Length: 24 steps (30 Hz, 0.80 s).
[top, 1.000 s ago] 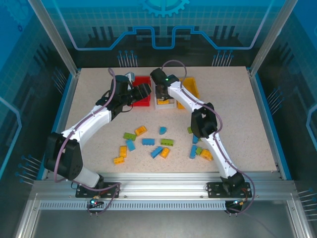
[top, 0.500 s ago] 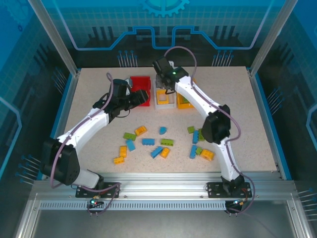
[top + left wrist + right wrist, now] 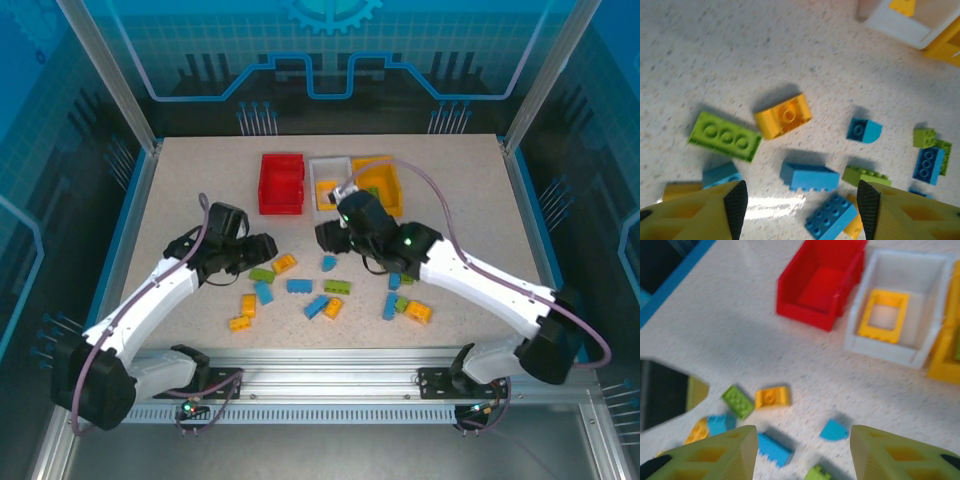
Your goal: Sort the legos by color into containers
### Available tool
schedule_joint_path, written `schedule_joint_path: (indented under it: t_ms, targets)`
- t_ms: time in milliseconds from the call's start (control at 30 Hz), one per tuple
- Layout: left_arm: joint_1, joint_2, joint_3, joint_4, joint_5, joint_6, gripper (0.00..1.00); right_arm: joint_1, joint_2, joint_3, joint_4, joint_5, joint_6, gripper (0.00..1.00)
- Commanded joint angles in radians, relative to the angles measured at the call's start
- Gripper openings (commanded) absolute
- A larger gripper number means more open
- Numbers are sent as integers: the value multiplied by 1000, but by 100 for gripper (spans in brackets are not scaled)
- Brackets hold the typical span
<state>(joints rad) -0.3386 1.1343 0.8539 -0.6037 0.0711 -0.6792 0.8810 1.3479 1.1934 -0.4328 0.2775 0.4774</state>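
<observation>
Several legos in blue, lime green and yellow-orange lie scattered mid-table, among them a blue brick and an orange one. At the back stand the containers: a red bin, a white bin with a yellow frame piece inside, and a yellow bin. My left gripper hovers open over the pile; in its wrist view the blue brick lies on the table between its fingertips. My right gripper is open and holds nothing, high above the table.
The two grippers hang close together over the left half of the pile. More bricks cluster at the right around. A raised blue rim borders the table. Bare tabletop lies on the far left and far right.
Both arms have drawn back from the bins toward the pile. The right gripper left the white bin, where the yellow frame piece now lies, and its jaws stand a little wider.
</observation>
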Motion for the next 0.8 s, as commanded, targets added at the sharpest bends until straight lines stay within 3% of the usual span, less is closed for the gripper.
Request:
schedule_joint_path:
  t_ms: [0, 233, 500, 767]
  targets:
    - [-7, -44, -39, -85, -61, -103, 64, 48, -87, -110, 96, -185, -14, 55]
    - [38, 27, -62, -20, -84, -339, 64, 169, -80, -164, 116, -239, -57, 58]
    - [103, 293, 63, -110, -96, -563, 64, 182, -19, -80, 121, -220, -130, 62]
    - [103, 311, 68, -33, -86, -657, 64, 163, -25, -81, 155, -147, -90, 64]
